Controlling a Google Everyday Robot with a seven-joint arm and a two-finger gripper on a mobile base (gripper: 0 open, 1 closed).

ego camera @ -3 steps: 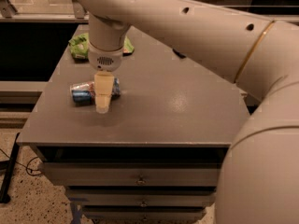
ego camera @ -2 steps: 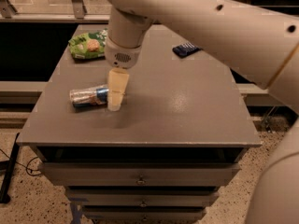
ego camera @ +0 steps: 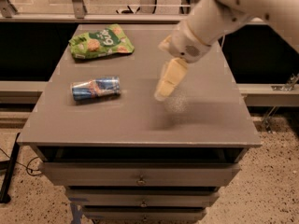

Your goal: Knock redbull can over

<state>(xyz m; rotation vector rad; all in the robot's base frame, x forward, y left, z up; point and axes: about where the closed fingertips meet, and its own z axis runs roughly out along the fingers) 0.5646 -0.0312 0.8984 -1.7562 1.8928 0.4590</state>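
The redbull can (ego camera: 96, 88), blue and silver, lies on its side on the left part of the grey table (ego camera: 140, 120). My gripper (ego camera: 162, 93) hangs above the middle of the table, to the right of the can and well apart from it, its cream fingers (ego camera: 170, 77) pointing down and to the left. It holds nothing.
A green snack bag (ego camera: 101, 42) lies at the table's back left corner. The table has drawers below its front edge (ego camera: 140, 178). A dark shelf and a rail run behind the table, and speckled floor lies to the right.
My gripper has lifted off and moved right, away from the can. The can stays lying on its side. The arm now covers less of the table.
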